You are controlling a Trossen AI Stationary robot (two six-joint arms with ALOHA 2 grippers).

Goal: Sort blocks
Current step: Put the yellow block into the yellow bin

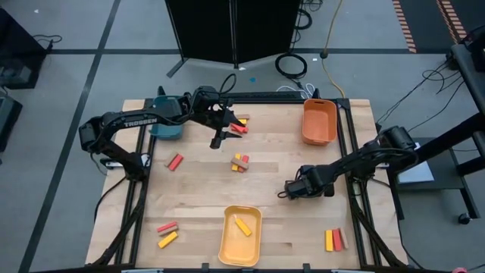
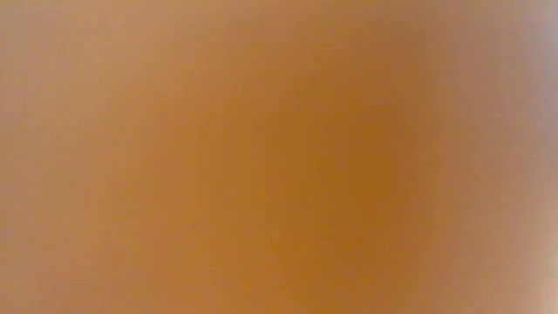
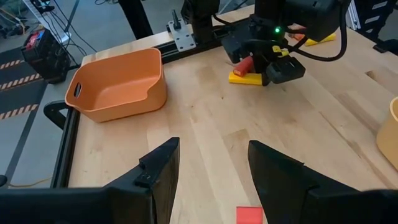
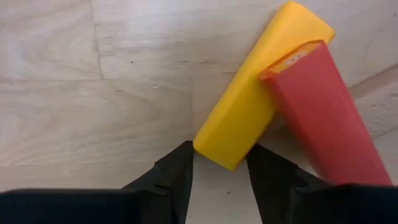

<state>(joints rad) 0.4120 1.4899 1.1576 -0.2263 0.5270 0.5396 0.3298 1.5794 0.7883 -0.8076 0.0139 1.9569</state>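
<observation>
My right gripper [image 1: 290,189] points down at the table right of centre, part open around the near end of a yellow block [image 4: 249,99]. A red block [image 4: 323,118] leans with one end on that yellow block's side. The left wrist view shows the pair, yellow block [image 3: 244,78] and red block [image 3: 244,64], beside that gripper. My left gripper [image 1: 220,138] hangs open above the table's far left part, touching nothing, with a red block [image 3: 249,214] below it. Other blocks lie scattered: a small pile [image 1: 241,161] at the centre and a red one [image 1: 175,161] to its left. My right gripper has the yellow block's end [image 4: 225,155] between its two open fingers [image 4: 177,177], which come from above and point down, one on each long side. The block lies flat on the table, and the red block's end rests against it.
An orange tray [image 1: 319,121] stands at the far right and a teal tray [image 1: 167,127] at the far left under my left arm. A yellow tray [image 1: 240,235] at the near edge holds a yellow block. More blocks lie near left [image 1: 167,233], near right [image 1: 334,240] and far centre [image 1: 239,123].
</observation>
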